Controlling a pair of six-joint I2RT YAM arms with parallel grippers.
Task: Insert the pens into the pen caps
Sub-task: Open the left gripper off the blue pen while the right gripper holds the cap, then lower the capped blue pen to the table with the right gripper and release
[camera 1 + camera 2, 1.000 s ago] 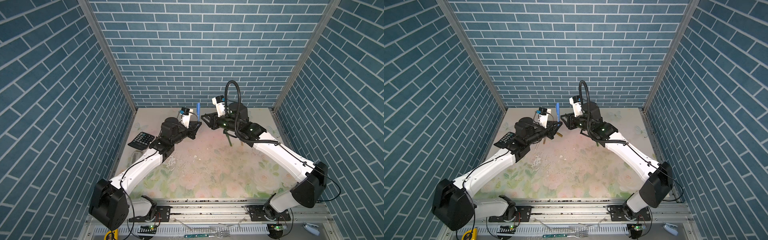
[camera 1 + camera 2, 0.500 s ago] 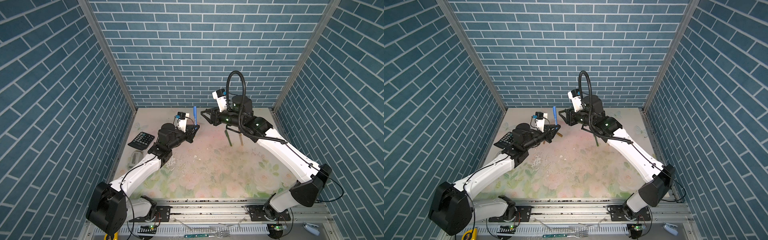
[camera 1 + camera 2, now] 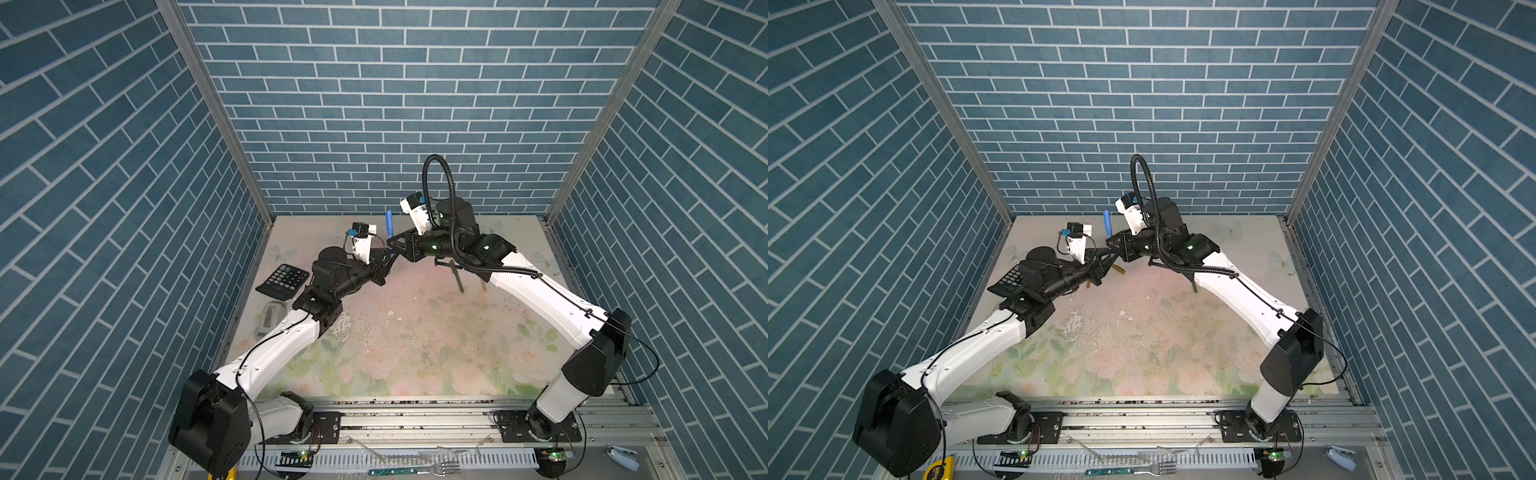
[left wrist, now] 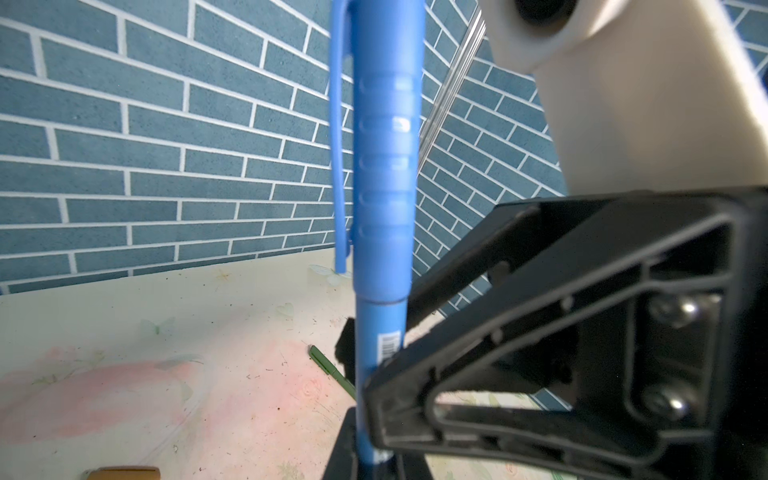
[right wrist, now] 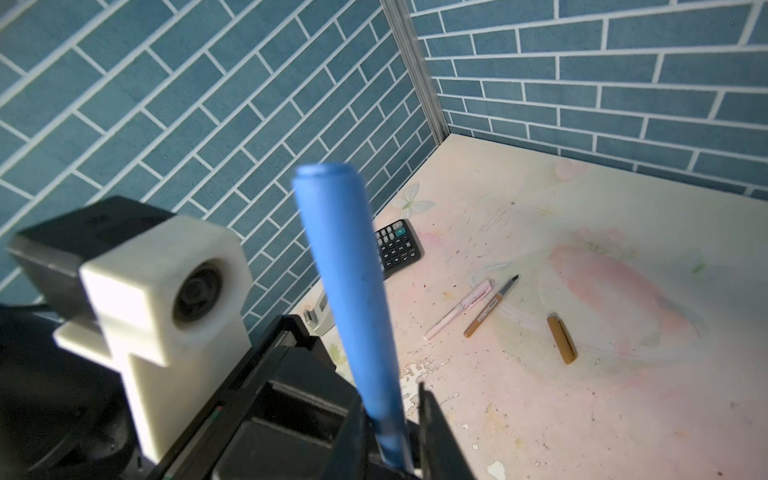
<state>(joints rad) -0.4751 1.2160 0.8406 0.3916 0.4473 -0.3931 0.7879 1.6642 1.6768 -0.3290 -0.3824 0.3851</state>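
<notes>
Blue-brick walls enclose a floral worktop (image 3: 415,332). Above its far side, the left tool (image 3: 389,262) clenches an upright blue pen (image 3: 389,220), blue cap (image 4: 386,166) apparently seated. The right tool (image 3: 392,242) flanks the barrel; whether it grips is unclear. Next, probably: lay it down, then pair the gold pen (image 5: 492,305) with the gold cap (image 5: 562,338).

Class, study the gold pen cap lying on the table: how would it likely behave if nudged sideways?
The gold pen cap is a short round tube lying flat, so it would probably roll. It looks small and hard: likely light and stiff.
</notes>
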